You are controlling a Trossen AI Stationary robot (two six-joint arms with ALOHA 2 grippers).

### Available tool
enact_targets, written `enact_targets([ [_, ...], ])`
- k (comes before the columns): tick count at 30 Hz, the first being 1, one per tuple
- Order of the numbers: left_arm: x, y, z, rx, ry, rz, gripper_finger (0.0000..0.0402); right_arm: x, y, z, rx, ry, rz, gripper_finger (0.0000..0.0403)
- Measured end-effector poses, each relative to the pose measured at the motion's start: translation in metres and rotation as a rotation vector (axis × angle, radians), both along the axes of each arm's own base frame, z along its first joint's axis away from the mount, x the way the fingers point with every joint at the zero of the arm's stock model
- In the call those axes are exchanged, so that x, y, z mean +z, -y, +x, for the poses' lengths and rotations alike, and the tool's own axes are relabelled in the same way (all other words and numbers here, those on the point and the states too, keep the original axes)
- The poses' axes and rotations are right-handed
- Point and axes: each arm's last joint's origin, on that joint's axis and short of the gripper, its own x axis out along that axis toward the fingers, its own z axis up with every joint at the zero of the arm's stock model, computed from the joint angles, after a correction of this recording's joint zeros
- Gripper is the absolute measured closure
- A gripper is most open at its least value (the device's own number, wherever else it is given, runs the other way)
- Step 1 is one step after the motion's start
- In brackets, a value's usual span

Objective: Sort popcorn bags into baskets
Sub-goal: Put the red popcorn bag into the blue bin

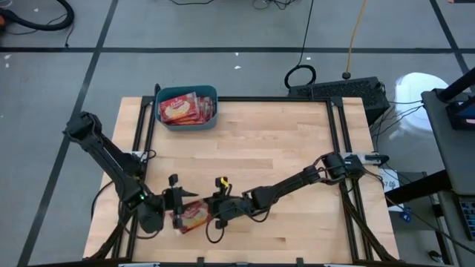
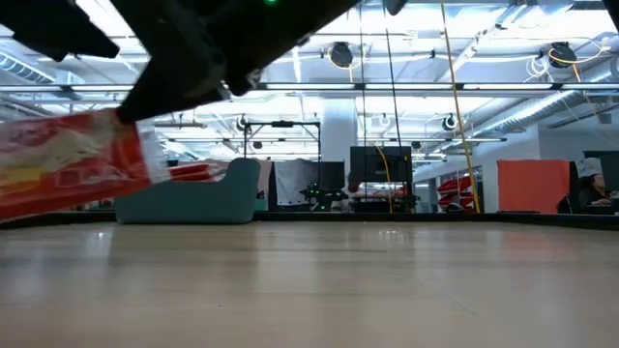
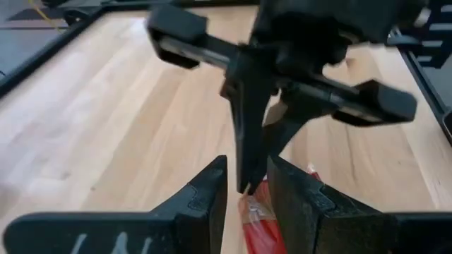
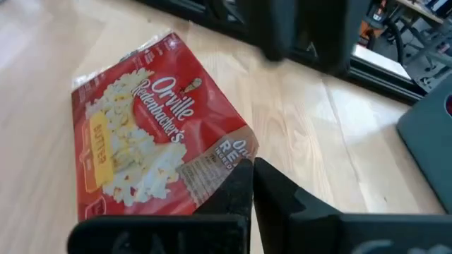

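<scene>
Far from the basket (image 1: 187, 108), one popcorn bag (image 1: 193, 216) was pinched by the closed right tool (image 1: 209, 213) alone, with the part-open left tool (image 1: 180, 205) near it; a handover seemed underway, a left grip needed next.

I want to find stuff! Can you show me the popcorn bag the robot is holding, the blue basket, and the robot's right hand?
popcorn bag (image 4: 141, 148): right wrist view, middle of its printed face.
teal basket (image 1: 185, 123): high view, near rim.
right hand (image 1: 215, 213): high view, between its fingertips at the bag's edge.

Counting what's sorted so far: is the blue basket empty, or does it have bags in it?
Not empty. The basket holds several red popcorn bags, one picture-side up; the exact count cannot be told.
</scene>
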Motion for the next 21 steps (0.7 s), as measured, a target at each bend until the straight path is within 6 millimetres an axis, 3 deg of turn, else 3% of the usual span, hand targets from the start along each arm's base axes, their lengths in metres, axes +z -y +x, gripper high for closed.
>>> enact_targets([
  [4, 0.004, -0.005, -0.005, 0.002, -0.022, -0.04, 0.0293, 0.004, 0.005, -0.009, -0.032, 0.007, -0.022, 0.0403],
  [11, -0.009, -0.01, -0.011, 0.032, -0.118, -0.133, 0.0282, 0.011, 0.012, -0.032, -0.087, 0.04, -0.039, 0.0403],
  [21, -0.034, -0.021, -0.008, 0.058, -0.063, -0.259, 0.0149, 0.003, 0.01, -0.048, -0.038, 0.162, -0.053, 0.0403],
])
